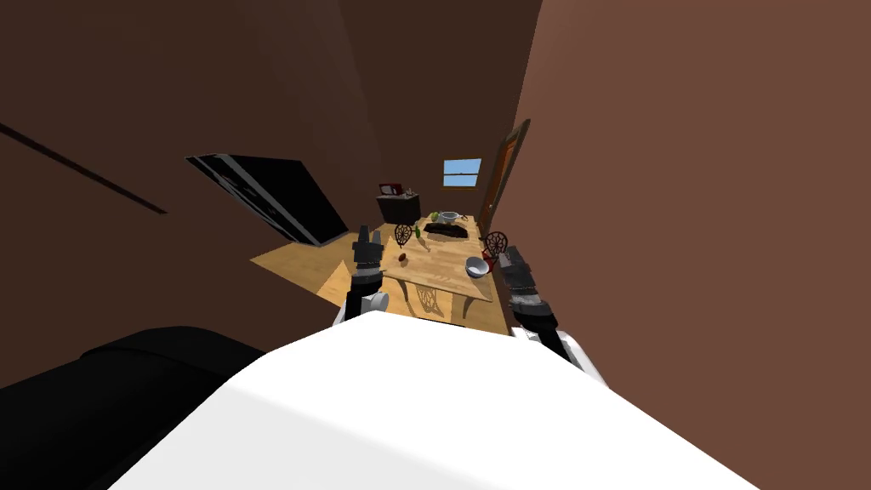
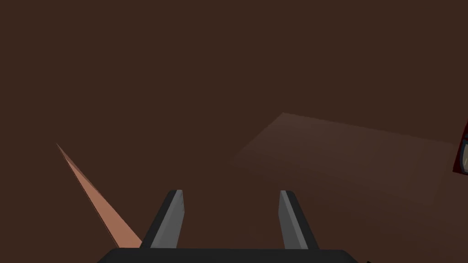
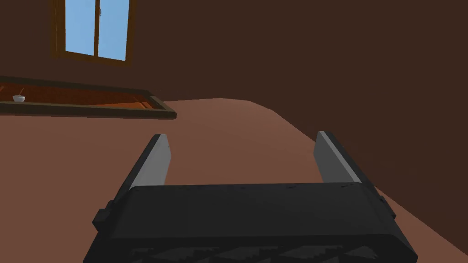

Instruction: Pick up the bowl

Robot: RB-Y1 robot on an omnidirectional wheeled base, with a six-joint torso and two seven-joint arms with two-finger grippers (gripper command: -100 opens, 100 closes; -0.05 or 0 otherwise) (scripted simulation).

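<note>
Plainly the grasp has not begun. The grey bowl (image 1: 477,267) sits on the wooden table (image 1: 438,270), toward the table's near corner at about 4 o'clock from its middle, close to the edge. The right gripper (image 3: 241,135) hangs just beside the bowl, at its 3 o'clock and off the table's edge. Its blades are spread wide with nothing between them and are not aimed at the bowl. As the nearer arm, it will probably have to tip down over the rim. The left gripper (image 2: 231,192), likewise spread and empty, is raised at the table's 9 o'clock side, seemingly parked clear. A second bowl (image 1: 448,217) stands at the far end, 12 o'clock; the near one looks the easier reach.
</note>
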